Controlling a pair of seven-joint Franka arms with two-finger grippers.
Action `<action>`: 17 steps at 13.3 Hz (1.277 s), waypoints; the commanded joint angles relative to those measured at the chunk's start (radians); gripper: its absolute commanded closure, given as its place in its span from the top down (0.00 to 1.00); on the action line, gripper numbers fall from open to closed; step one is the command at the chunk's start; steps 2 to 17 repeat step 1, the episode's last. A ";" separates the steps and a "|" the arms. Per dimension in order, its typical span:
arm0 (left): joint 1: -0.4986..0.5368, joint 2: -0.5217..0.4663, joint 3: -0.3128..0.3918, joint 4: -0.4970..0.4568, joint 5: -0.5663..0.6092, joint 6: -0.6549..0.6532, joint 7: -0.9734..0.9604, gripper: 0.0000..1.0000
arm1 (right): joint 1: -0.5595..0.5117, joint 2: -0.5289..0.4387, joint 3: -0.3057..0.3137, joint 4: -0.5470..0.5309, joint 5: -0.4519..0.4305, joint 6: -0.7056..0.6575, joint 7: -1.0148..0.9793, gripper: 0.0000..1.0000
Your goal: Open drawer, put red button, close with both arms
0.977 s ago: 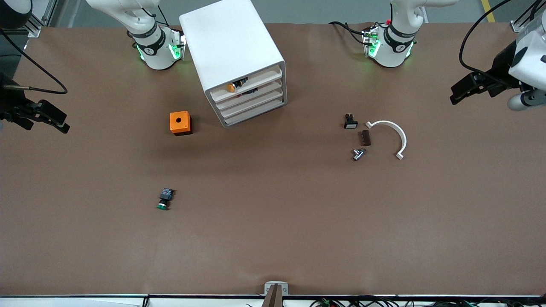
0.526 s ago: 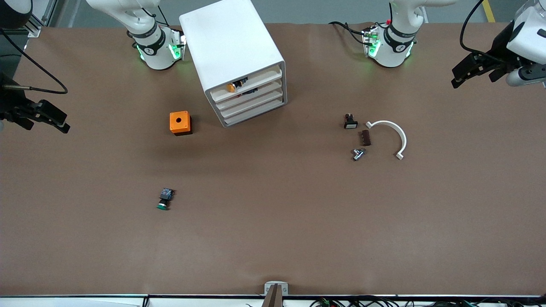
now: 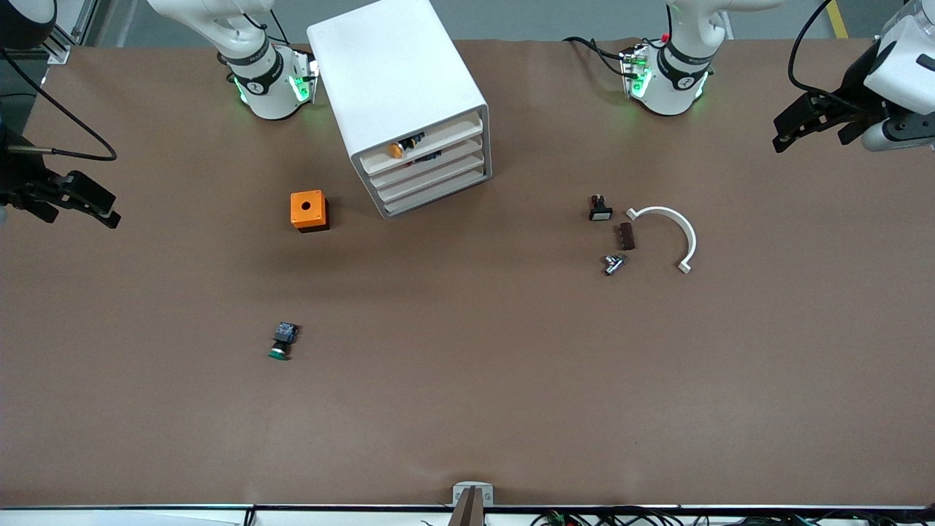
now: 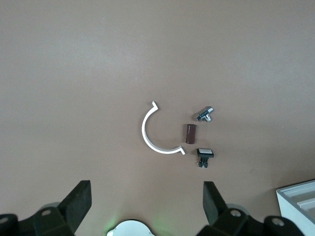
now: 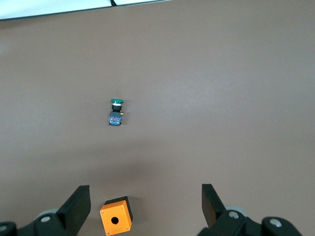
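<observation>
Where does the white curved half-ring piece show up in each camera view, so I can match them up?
Front view: the white half-ring lies toward the left arm's end of the table.
Left wrist view: the half-ring lies mid-picture, above the open left gripper.
Right wrist view: not in it.
Shared landmark: the small brown block beside it.

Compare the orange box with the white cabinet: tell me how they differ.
The orange box is small and low with a round hole in its top; the white cabinet is much bigger and taller, with stacked drawer tiers on its front. The box lies nearer the front camera. Both are boxy and rest on the table.
</observation>
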 commanded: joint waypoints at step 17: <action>0.011 0.012 -0.010 0.032 0.020 -0.024 0.020 1.00 | -0.018 -0.011 0.017 -0.004 -0.018 -0.003 -0.010 1.00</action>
